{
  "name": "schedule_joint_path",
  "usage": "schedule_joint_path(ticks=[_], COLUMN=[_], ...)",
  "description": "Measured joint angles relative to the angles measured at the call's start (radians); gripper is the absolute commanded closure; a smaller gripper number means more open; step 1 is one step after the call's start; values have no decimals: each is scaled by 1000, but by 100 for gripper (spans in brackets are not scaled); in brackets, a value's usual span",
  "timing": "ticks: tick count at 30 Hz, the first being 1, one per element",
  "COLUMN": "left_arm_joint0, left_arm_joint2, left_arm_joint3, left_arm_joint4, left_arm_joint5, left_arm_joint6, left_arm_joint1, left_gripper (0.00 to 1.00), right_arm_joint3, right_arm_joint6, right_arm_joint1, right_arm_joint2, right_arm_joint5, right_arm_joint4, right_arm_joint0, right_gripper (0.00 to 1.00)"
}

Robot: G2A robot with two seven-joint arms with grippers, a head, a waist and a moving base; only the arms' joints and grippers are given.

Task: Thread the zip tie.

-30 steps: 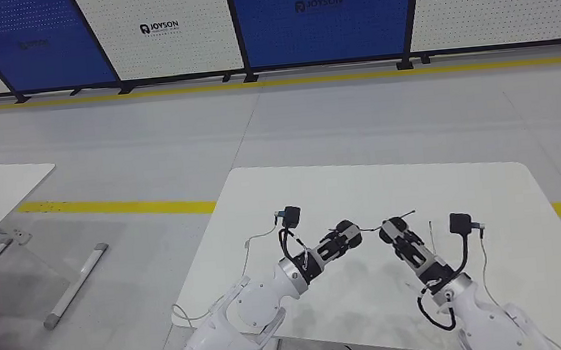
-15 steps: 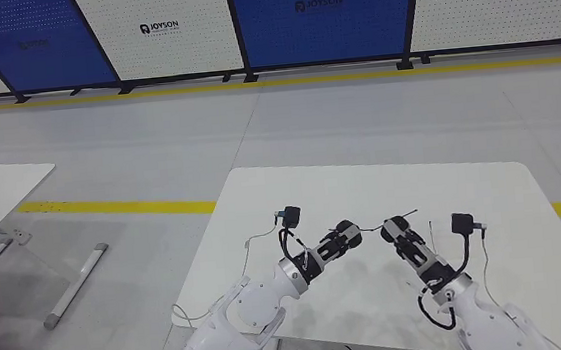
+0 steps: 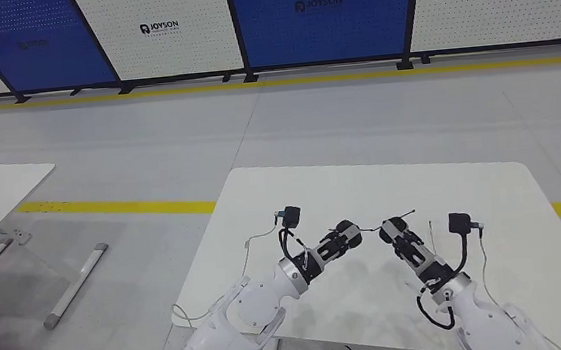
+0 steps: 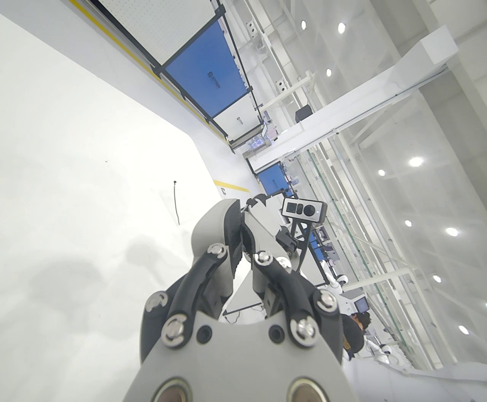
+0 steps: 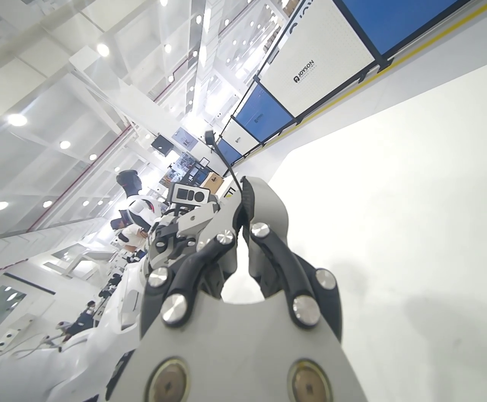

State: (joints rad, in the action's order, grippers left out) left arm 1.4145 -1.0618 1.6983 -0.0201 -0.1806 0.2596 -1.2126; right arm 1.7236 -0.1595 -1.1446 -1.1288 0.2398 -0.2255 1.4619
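Item 1. Left gripper (image 3: 354,233): held low over the table (image 3: 292,189), tip turned toward the right gripper. In its own wrist view the fingers (image 4: 222,224) are seen pressed together with no gap between the dark pads. In the top view one end of the strap is met at its tip; the contact itself is hidden in the wrist view. No shift is noted against the earlier frames.

Item 2. Zip tie (image 3: 371,230): black and thin, stretched across the short gap between the two gripper tips, clear of the table. Its far part is passed through the right gripper and stands out beyond it, with the square head (image 5: 209,136) free in the air.

Item 3. Right gripper (image 3: 386,228): set facing the left gripper, tip near tip. The fingers (image 5: 266,205) are closed on the strap well below the head. Compared with half a second ago, this arm is found a trifle nearer the left gripper; the grip is unchanged.

Item 4. Loose zip tie (image 3: 430,235): laid flat on the table just beside the right gripper, on the side away from the left gripper, untouched and unmoved.
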Motion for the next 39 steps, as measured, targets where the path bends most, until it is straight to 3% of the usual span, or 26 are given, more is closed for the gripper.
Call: schedule_joint_path(ticks=[24, 39], left_arm_joint0=[0, 0], left_arm_joint2=[0, 0], left_arm_joint3=[0, 0], left_arm_joint4=[0, 0], left_arm_joint5=[0, 0], left_arm_joint6=[0, 0], left_arm_joint1=[0, 0], left_gripper=[100, 100], right_arm_joint3=[-7, 8], right_arm_joint6=[-34, -5], right_arm_joint1=[-16, -22], right_arm_joint2=[5, -19], right_arm_joint5=[-24, -4], right_arm_joint4=[-28, -29], right_arm_joint0=[-10, 18], right_gripper=[100, 100])
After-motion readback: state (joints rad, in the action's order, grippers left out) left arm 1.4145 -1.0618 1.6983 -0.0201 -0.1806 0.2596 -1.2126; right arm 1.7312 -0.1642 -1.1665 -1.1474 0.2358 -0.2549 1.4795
